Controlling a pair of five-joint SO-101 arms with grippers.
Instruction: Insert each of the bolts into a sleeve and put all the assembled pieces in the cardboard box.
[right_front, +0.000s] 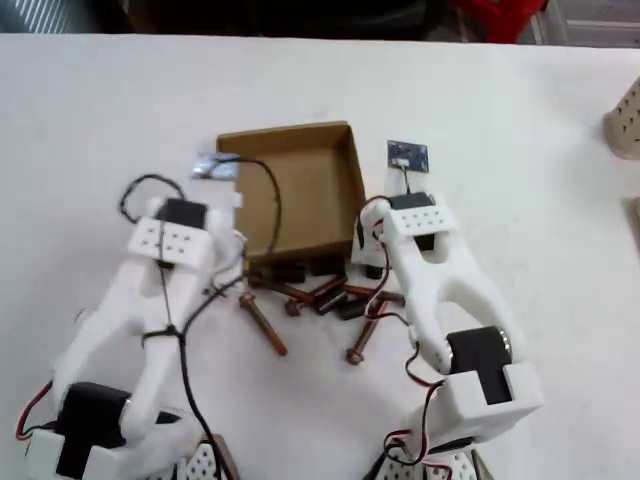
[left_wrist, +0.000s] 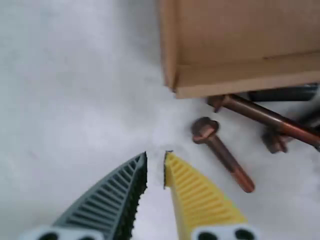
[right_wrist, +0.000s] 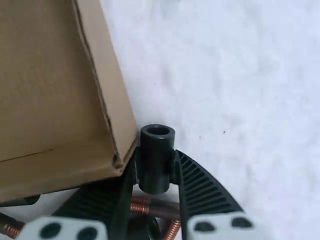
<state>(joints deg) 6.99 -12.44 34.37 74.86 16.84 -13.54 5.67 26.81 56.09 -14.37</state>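
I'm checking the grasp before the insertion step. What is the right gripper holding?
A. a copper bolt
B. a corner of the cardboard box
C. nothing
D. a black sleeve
D: in the right wrist view the right gripper is shut on a black sleeve, held upright beside a corner of the cardboard box.

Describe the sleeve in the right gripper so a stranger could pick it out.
Find the brown cardboard box on the white table. Just off one corner is a short black cylindrical sleeve. Unlike the copper-coloured bolts lying loose nearby, it is clamped in the right gripper, hollow end showing.
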